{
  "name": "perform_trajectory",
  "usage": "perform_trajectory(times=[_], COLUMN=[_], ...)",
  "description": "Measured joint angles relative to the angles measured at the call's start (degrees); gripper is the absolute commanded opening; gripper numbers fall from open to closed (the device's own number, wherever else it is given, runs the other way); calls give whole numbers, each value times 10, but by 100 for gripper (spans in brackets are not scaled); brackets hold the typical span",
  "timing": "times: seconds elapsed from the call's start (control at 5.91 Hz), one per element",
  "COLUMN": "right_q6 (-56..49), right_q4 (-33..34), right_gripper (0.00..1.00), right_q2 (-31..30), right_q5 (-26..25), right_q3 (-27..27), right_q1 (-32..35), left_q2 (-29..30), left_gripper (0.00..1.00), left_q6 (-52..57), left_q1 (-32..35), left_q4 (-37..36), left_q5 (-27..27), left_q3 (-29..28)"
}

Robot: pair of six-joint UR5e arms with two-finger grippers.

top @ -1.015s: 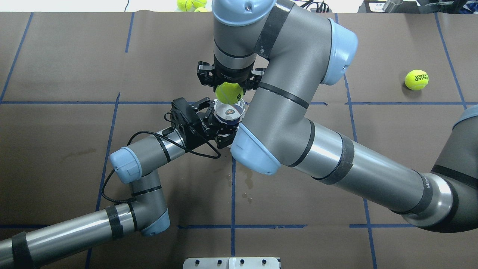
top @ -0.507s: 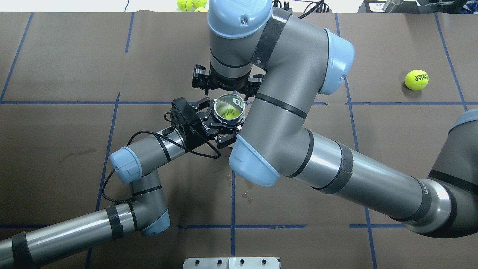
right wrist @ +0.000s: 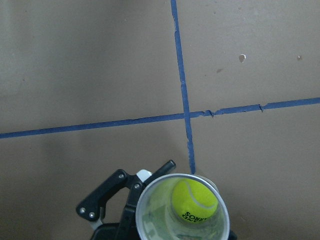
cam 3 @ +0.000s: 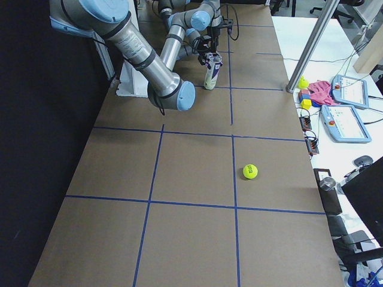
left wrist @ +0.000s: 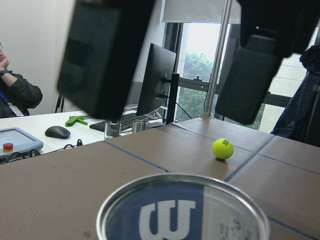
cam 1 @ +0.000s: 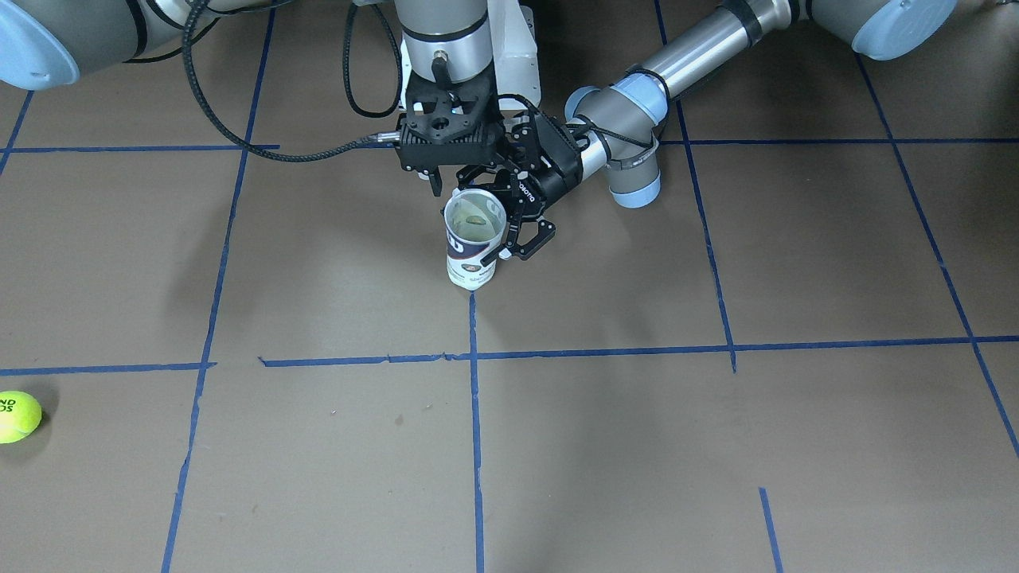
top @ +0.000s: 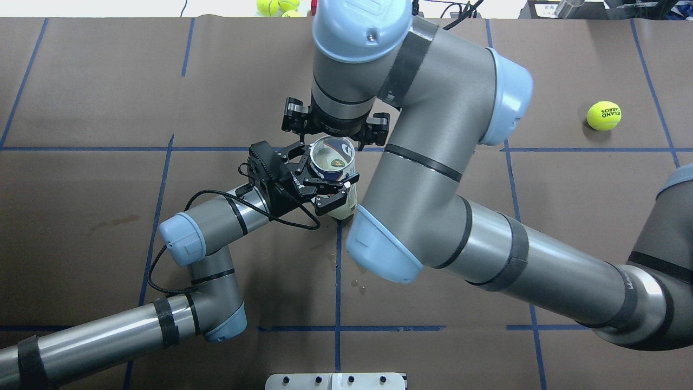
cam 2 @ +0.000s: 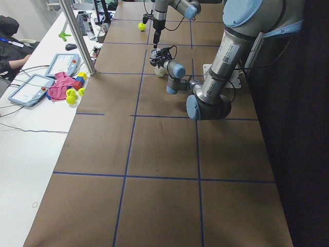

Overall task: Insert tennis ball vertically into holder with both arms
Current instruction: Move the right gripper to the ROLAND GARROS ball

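Insertion looks done (tennis ball [right wrist: 195,202] already in holder [cam 1: 471,239])
Front view: left gripper [cam 1: 503,216] clamps the upright holder on the table [cam 1: 637,438]; right gripper [cam 1: 462,181] hangs above, spread, empty. Right wrist view: ball deep inside. Next: lift straight clear.

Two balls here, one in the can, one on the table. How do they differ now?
The inserted ball sits deep inside the clear holder, walled in; the loose ball lies bare on the table, nothing around it. The inserted ball is mid-table; the loose ball lies far out on the robot's right. Both are yellow-green with dark print.
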State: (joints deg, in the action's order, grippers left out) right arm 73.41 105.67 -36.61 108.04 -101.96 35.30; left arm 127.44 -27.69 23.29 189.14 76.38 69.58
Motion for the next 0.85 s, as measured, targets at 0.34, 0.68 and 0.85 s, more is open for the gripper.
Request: perform_trajectory(times=[0.34,0.68,0.85], right_q6=[-28,-100,-163], right_q4=[1,1,1], right_gripper=[100,100,99], right_q2=[-47,-93,-126], right_q5=[18,64,86], right_q3=[-52,-68,-73], right_q1=[24,80,117], left_q2=[0,0,0], left_gripper=[92,92,92], left_q6=[0,-1,0], left_q1=[0,-1,-1], left_q4=[0,0,0], left_q5=[0,1,1], left_q3=[0,0,0])
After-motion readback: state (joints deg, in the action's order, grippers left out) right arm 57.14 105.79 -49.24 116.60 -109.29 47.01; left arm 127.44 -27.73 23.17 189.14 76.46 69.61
